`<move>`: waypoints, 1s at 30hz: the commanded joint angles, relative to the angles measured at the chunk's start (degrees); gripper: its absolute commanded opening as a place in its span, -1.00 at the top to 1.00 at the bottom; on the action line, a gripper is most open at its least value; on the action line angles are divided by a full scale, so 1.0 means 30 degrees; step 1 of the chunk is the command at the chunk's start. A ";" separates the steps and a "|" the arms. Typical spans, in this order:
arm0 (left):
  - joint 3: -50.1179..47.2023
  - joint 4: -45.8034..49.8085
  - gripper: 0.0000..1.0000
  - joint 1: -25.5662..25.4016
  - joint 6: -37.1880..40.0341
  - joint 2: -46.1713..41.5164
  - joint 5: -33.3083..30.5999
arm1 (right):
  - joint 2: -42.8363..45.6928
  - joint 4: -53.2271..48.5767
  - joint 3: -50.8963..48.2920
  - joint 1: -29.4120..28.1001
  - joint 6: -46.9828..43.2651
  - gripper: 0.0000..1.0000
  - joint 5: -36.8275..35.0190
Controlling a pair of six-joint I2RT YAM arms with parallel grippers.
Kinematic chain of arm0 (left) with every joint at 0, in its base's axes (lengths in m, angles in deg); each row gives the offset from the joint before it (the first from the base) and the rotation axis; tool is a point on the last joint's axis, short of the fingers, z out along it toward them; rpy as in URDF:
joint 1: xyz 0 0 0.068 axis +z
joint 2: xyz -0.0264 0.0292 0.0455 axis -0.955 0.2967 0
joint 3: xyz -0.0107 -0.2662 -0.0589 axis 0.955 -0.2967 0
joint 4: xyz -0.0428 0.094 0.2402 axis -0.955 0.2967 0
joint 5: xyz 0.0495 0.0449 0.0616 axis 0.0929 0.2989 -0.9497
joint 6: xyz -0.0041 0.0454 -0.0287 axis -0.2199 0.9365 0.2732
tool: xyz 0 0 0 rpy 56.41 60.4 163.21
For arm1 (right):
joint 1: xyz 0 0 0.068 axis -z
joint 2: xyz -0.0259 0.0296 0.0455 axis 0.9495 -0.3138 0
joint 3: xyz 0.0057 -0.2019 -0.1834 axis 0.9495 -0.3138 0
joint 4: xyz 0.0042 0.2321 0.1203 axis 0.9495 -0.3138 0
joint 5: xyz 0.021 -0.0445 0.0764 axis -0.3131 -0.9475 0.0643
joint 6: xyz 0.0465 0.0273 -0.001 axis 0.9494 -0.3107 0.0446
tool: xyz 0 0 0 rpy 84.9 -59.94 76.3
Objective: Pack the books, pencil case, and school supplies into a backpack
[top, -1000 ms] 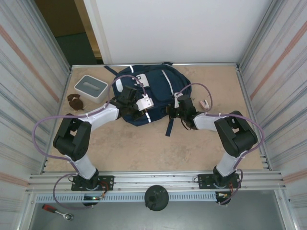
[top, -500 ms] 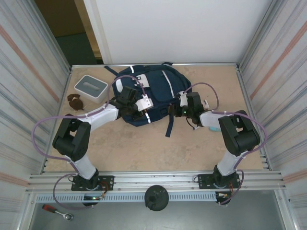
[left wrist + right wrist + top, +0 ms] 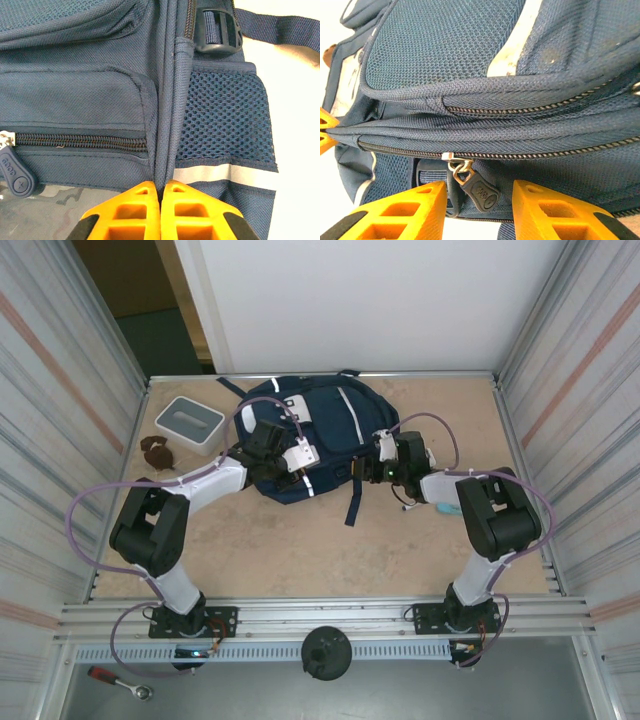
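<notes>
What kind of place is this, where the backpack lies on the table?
Probably a robot test cell in a lab. The left arm and right arm are bolted to an aluminium rail, ribbed panels close both sides of the table holding the backpack, and a ratchet wrench lies near the rail.

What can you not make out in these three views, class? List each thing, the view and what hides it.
- Inside of the backpack, top view: its fabric covers it.
- Teal item by the right arm, top view: too small to identify.
- Brown lump beside the white box, top view: too small to identify.
- Left end effector, left wrist view: the bottom edge cuts off all but its fingertips.
</notes>
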 commanded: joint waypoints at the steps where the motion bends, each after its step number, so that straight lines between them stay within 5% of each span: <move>1: -0.0083 0.0508 1.00 0.0173 -0.0358 -0.1129 0.0696 | -0.0228 0.0348 -0.0151 -0.0454 -0.0596 0.23 -0.0809; 21: -0.0021 0.0712 1.00 0.0173 -0.0476 -0.1253 0.0728 | -0.0649 0.0259 0.0544 -0.1670 -0.2519 0.51 -0.4237; 30: -0.0313 0.0490 1.00 0.0286 -0.0352 -0.1443 0.0226 | 0.0755 0.0991 -0.0717 -0.1698 -0.2519 0.91 -0.5442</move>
